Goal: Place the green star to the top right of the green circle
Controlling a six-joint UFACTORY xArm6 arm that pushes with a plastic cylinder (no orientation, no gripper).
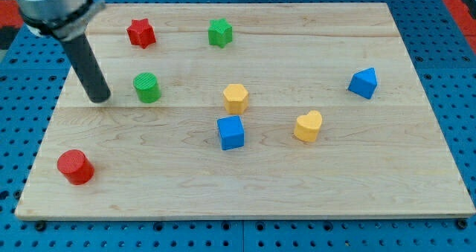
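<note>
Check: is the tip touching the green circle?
Apart. The camera view shows bare wood between my tip and the green circle; the tip sits at the circle's left.

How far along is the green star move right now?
The small green star block already lies up and to the view's right of the ribbed green circle block, though well apart, so the relation roughly holds. In hand: my tip rests left of the circle, touching no block. Left: perhaps nudging the star closer, if a tighter placement is wanted.
</note>
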